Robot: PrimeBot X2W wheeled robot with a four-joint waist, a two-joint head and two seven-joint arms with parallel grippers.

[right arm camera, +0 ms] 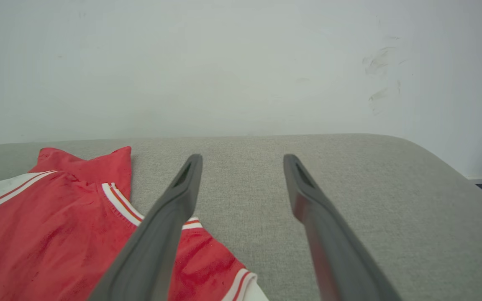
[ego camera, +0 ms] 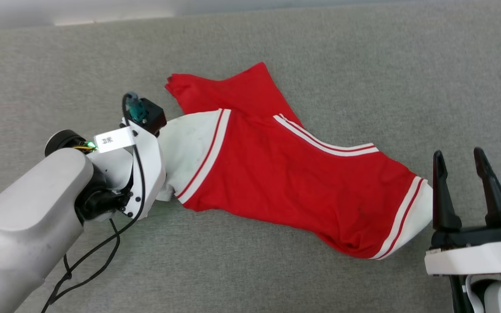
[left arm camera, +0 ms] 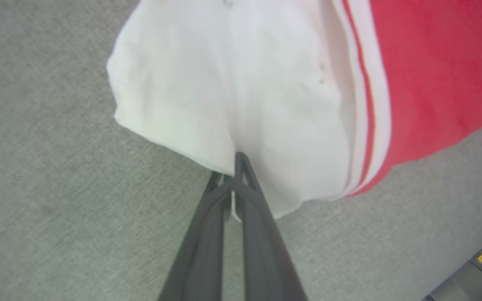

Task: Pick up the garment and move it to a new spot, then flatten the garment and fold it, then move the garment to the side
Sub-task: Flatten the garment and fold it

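**Left Gripper Clamped on Sleeve Hem, Right Gripper Spread Wide**

The red jersey-style garment (ego camera: 285, 174) with white short sleeves and white-and-red striped trim lay rumpled across the middle of the grey woven upholstered surface (ego camera: 363, 65). It ran slantwise from the left side towards the near right. One red flap was folded up and pointed at the far edge. A striped band crossed the red body on a diagonal. The cloth was creased, not flat.

The left gripper (left arm camera: 234, 167), with its two long dark fingers (left arm camera: 262, 234), was pressed together on the hem of the white left-hand sleeve (left arm camera: 245, 83). A sliver of white cloth showed between the fingers just behind the tips, so it had hold of the garment at that edge. In the head view the pale left forearm and wrist covered this spot, and a black cable (ego camera: 102, 248) hung from the wrist onto the surface.

The right gripper (ego camera: 458, 153) stood at the near right edge with its dark fingers wide apart and nothing between them. It was just beside the other white sleeve, whose striped cuff lay next to its left finger. Whether finger and cloth touched could not be told. In the right wrist view the gripper (right arm camera: 242, 158) pointed across bare grey cloth towards a rounded far corner, the garment (right arm camera: 36, 217) lay on its left, and a pale, smudged wall (right arm camera: 241, 62) rose behind.
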